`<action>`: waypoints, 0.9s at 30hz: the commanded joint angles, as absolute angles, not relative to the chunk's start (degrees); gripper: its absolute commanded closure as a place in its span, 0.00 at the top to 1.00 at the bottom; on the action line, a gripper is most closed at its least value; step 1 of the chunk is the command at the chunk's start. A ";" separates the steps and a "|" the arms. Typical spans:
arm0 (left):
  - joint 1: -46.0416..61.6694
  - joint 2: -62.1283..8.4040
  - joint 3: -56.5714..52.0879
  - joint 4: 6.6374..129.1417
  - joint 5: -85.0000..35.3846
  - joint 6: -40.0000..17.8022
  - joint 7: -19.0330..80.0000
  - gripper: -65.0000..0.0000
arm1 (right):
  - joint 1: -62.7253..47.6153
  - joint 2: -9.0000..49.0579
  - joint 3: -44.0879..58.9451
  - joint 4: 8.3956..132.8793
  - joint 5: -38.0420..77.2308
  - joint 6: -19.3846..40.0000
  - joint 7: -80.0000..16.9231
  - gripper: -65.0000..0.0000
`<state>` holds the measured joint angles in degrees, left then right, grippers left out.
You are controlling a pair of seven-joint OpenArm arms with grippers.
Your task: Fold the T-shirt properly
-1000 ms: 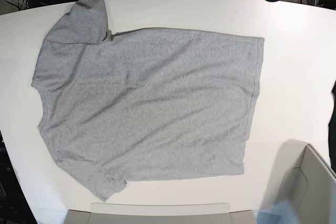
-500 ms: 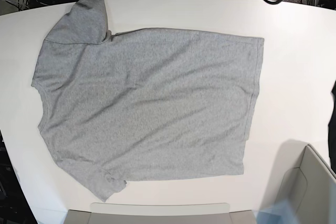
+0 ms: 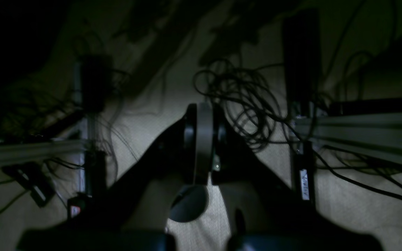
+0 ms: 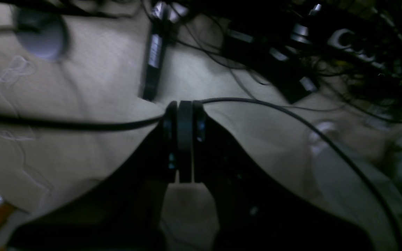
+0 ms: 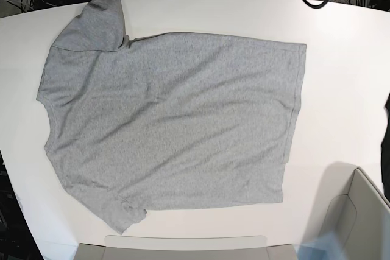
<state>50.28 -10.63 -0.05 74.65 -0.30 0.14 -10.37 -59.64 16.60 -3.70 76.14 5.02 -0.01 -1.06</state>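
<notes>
Grey heathered cotton, the T-shirt (image 5: 170,123) lies spread flat on the white table (image 5: 341,83), plain side up, no lettering showing. Its collar end points to 9 o'clock in the base view and its straight hem (image 5: 295,120) runs along the 3 o'clock side. One sleeve (image 5: 94,22) reaches toward 11 o'clock, nearly to the table's far edge; the other sleeve (image 5: 125,211) points to 7 o'clock, near the table's near edge. Bare tabletop borders the hem toward 3 o'clock and forms a narrower strip along the 12 o'clock edge. A pale open box (image 5: 359,217) sits at 5 o'clock, apart from the hem. Only a bit of the right gripper appears in the base view, at the top edge. The left gripper (image 3: 202,139) has its fingers pressed together, holding nothing, above dim floor and tangled cables (image 3: 243,101). The right gripper (image 4: 183,139) is likewise closed and empty, with a black cable (image 4: 65,123) crossing behind its tips.
</notes>
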 commanded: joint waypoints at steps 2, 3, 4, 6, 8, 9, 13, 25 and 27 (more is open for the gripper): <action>54.29 -10.51 -0.40 79.60 -0.31 0.31 -11.65 0.00 | -63.52 18.68 -3.38 79.87 9.01 -0.13 -0.57 0.00; 55.52 -10.24 -1.19 81.89 -0.31 0.31 -11.65 0.00 | -64.92 19.74 -3.30 81.54 11.12 -0.31 -0.57 0.00; 56.57 -10.07 -2.07 83.56 -0.31 0.31 -11.56 0.00 | -66.15 20.53 -3.12 82.59 12.70 -0.92 -0.57 0.00; 58.51 -10.07 -3.74 86.99 -0.40 0.31 -11.56 0.00 | -68.44 21.76 -1.10 85.05 15.34 -3.82 -0.57 0.00; 59.65 -10.07 -5.76 89.98 -0.40 0.31 -11.56 0.00 | -69.67 22.02 1.98 87.08 15.87 -7.43 -0.57 0.00; 59.91 -10.07 -7.16 91.38 -0.40 0.31 -11.56 0.00 | -69.93 22.20 3.74 88.22 15.87 -9.54 -0.57 0.00; 59.65 -9.98 -12.09 95.25 -0.40 0.31 -11.56 0.00 | -69.93 22.29 9.36 93.58 15.87 -14.99 -0.57 0.00; 47.96 -9.89 -15.78 113.98 -0.40 0.40 0.66 0.00 | -66.68 22.37 18.15 116.62 15.96 -16.66 -0.13 0.00; 44.88 -9.71 -15.34 115.82 -0.40 0.31 0.92 0.00 | -64.13 22.37 18.59 118.20 15.96 -16.66 -0.13 0.00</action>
<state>44.38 -9.52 -15.38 114.72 -0.27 -0.25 1.93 -63.57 22.04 18.04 117.27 16.29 -16.16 -1.50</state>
